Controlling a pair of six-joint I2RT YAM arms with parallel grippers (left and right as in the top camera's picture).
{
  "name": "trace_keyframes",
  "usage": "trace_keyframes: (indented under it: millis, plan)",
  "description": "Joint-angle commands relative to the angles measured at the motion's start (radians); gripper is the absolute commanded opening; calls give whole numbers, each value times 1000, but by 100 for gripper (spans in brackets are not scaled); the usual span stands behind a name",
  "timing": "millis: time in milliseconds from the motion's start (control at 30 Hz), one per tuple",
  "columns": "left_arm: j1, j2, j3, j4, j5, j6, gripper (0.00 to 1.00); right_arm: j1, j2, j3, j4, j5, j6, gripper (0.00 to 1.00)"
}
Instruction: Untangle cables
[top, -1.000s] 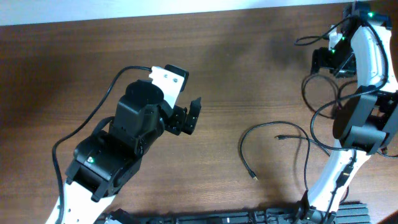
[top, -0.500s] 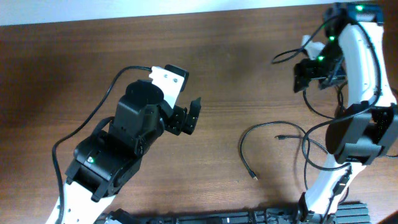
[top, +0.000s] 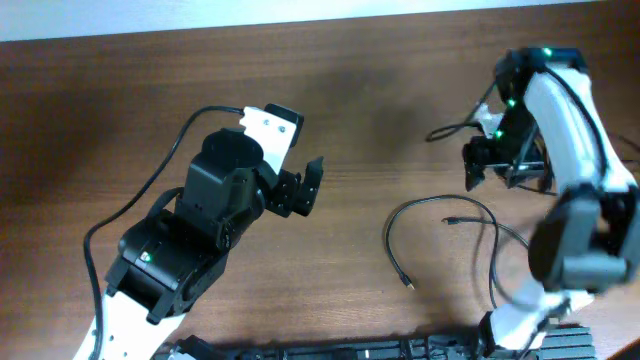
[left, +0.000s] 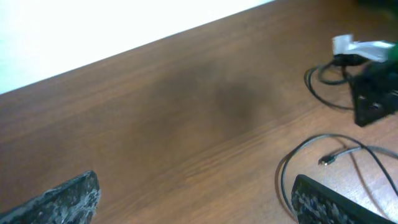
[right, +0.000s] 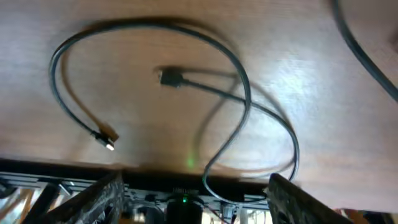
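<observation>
One thin black cable lies loosely crossed over itself on the brown table, right of centre. It curves in a wide loop to a small plug end (top: 409, 285). Its other end is a small plug (top: 451, 220) inside that loop. My right gripper (top: 478, 160) hovers just behind it, open. In the right wrist view the loop (right: 149, 25) and the two plug ends (right: 171, 77) lie ahead of the right gripper (right: 199, 199), nothing between its fingers (right: 93, 199). My left gripper (top: 305, 190) stands open over bare wood left of the cable; the left gripper (left: 196, 205) holds nothing.
A black rail (top: 400, 350) runs along the table's front edge. A pale wall strip (top: 300, 10) borders the back. A black wire (top: 450, 128) hangs off the right arm, and a thicker wire (top: 150, 190) loops beside the left arm.
The right arm has swung from the back right corner forward and left, to just behind the cable. The left arm and the cable have not moved.
</observation>
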Motion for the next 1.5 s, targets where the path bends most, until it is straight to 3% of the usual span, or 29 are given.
trace_keyframes:
  millis: [0, 67, 133, 200, 367, 567, 933, 1100, 1200, 1333, 1467]
  plan:
    - [0, -2, 7, 0, -8, 16, 99, 5, -245, -100, 72, 65, -10, 77]
    - [0, -2, 7, 0, -8, 16, 99, 4, -379, -256, 241, 72, -111, 90]
    - [0, -2, 7, 0, -8, 16, 99, 3, -390, -322, 290, 74, -171, 91]
    - [0, -2, 7, 0, -8, 16, 99, 4, -381, -437, 404, 116, -219, 99]
    - [0, -2, 7, 0, -8, 16, 99, -1, -345, -637, 559, 209, -434, 99]
    - [0, -2, 7, 0, -8, 16, 99, -35, -270, -673, 644, 62, -565, 99]
    - [0, -2, 7, 0, -8, 16, 99, -36, -133, -674, 819, 180, -569, 99]
    - [0, -2, 7, 0, -8, 16, 99, -36, -127, -674, 866, 130, -702, 100]
    - [0, -2, 7, 0, -8, 16, 99, -36, -127, -675, 874, 21, -779, 96]
    - [0, -2, 7, 0, -8, 16, 99, -35, -92, -675, 888, -103, -778, 90]
    - [0, -2, 7, 0, -8, 16, 99, -34, -45, -675, 883, -116, -781, 77]
